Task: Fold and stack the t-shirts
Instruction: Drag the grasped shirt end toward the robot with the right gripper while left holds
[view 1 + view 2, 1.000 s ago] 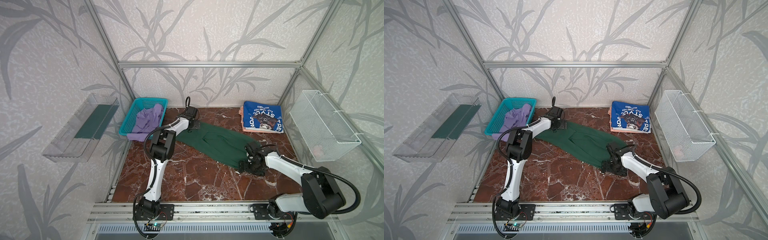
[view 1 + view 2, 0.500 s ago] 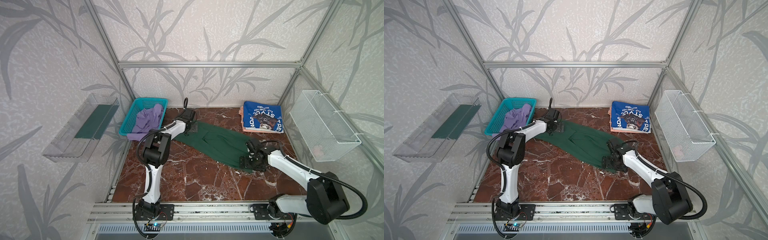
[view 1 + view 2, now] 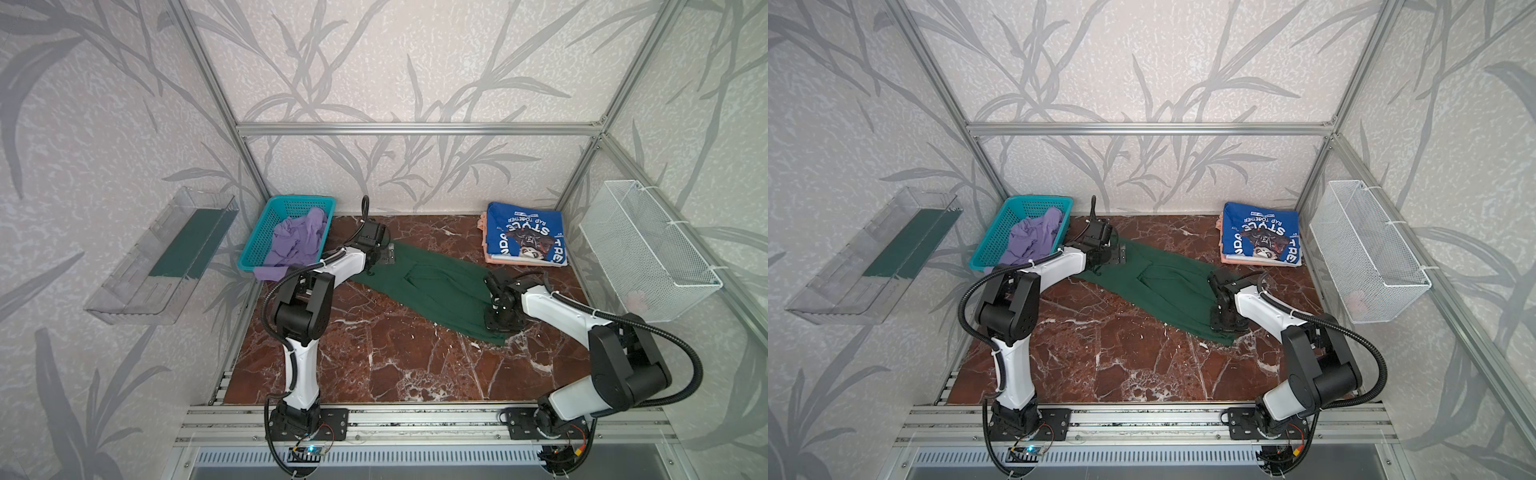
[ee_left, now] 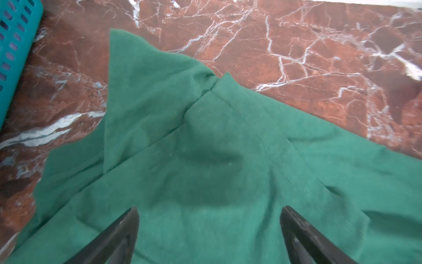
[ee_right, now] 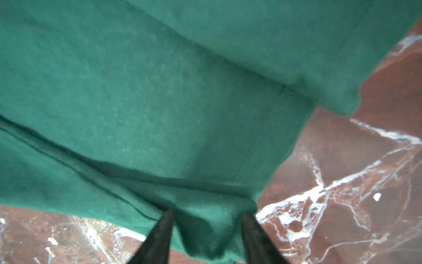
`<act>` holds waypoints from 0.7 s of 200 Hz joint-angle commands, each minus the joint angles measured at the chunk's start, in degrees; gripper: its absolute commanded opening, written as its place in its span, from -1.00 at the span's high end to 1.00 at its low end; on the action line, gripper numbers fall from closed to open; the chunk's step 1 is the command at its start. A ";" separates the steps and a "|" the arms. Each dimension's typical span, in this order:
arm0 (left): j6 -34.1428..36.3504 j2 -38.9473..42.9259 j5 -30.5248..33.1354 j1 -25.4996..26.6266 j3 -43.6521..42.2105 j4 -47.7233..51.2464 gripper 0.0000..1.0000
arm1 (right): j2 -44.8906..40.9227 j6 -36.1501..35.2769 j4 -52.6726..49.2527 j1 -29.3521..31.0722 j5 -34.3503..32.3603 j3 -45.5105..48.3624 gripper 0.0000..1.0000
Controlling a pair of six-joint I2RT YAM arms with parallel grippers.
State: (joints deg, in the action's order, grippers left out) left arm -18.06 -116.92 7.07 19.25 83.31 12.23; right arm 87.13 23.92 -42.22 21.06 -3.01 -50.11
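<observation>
The dark green t-shirt (image 3: 428, 286) (image 3: 1163, 286) lies stretched in a long diagonal band across the marble floor. My left gripper (image 3: 387, 258) (image 4: 209, 209) hovers open over its far end near the sleeve seam (image 4: 205, 137), nothing between its fingers. My right gripper (image 3: 498, 323) (image 5: 206, 212) sits at the near corner, its jaws drawn in on a bunched fold of the green cloth (image 5: 159, 102). A lavender t-shirt (image 3: 297, 241) spills from the turquoise basket (image 3: 266, 220). The blue lettered t-shirt (image 3: 525, 239) lies folded on a peach one (image 3: 483, 224) at the back right.
A white wire basket (image 3: 648, 245) hangs on the right wall and a clear tray (image 3: 166, 257) on the left wall. Aluminium frame posts bound the floor. Bare marble (image 3: 395, 365) runs along the front, between the two arm bases.
The right gripper has narrowed from wide open onto the shirt's near corner, gathering a fold. The left arm has swung its elbow outward while its gripper stayed open over the far end.
</observation>
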 commanded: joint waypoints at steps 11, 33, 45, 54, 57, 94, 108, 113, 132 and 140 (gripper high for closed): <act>1.01 -4.20 2.51 -0.44 6.11 4.32 -0.94 | 1.20 -1.48 -0.25 -0.23 -0.62 -1.32 0.30; 1.02 -6.06 1.95 -0.52 7.86 4.75 -0.94 | 1.28 -1.68 0.24 -0.42 0.37 -1.39 0.44; 0.77 -7.06 1.95 -0.60 8.56 5.29 -0.94 | 1.29 -1.52 0.16 -0.49 0.37 -1.70 0.65; 0.67 -7.79 1.89 -0.66 9.17 5.60 -0.94 | 1.29 -1.37 0.07 -0.58 0.45 -1.92 0.81; 0.59 -7.99 1.94 -0.69 9.30 5.69 -0.94 | 1.27 -1.45 0.05 -0.58 0.46 -2.04 0.84; 0.31 -9.02 2.08 -1.04 9.64 5.92 -0.94 | 1.29 -1.84 -1.01 -1.24 0.08 -3.39 1.00; 0.17 -9.02 2.24 -1.22 9.51 5.74 -0.94 | 1.11 -1.84 -1.31 -1.78 0.11 -3.77 1.00; 0.07 -9.02 2.23 -1.30 9.43 5.79 -0.94 | 1.03 -1.86 -1.44 -2.01 0.18 -4.00 1.00; -0.22 -9.13 2.05 -1.64 9.42 5.85 -0.94 | 0.85 -1.77 -1.47 -2.75 0.60 -4.45 1.00; -0.53 -8.96 2.07 -1.67 9.42 6.28 -0.94 | 0.85 -1.77 -1.70 -2.99 1.12 -4.57 1.00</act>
State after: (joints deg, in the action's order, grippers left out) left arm -18.06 -125.36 8.10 18.24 91.59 16.84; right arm 88.07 22.41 -42.00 18.92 -2.52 -52.95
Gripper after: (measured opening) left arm 0.969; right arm 0.048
